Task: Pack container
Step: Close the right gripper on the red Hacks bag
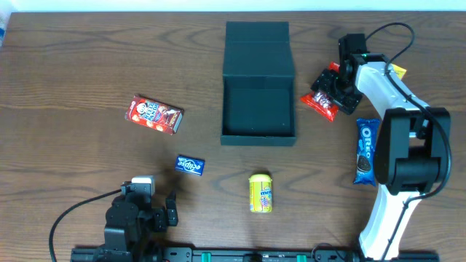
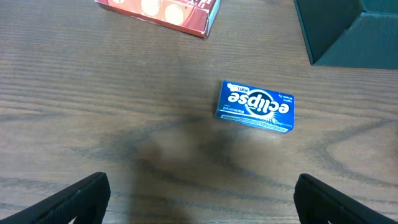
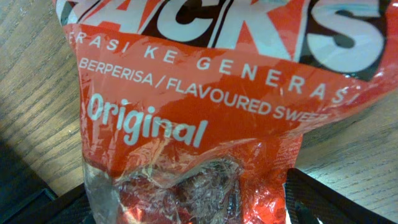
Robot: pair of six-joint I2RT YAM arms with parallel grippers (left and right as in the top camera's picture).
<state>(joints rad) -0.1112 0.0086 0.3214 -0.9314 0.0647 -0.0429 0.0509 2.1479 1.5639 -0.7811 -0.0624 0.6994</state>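
The red snack bag (image 3: 205, 93) lies between the right gripper (image 3: 193, 202) fingers (clamped yet? cannot tell). It is probably light, soft and slippery, so pinch mid-body. The left gripper (image 2: 208, 202) is spread wide, empty.

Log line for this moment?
right end effector: astride red snack packet | left end effector: open, empty | container: lid open, nothing inside

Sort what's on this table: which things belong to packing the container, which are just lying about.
Job: container, open and empty; red snack bag between the right gripper fingers; Oreo packet; yellow tub; Eclipse mints box; red carton, all probably for packing.
Lying about: nothing certain; yellow thing half hidden behind right arm, unidentifiable.
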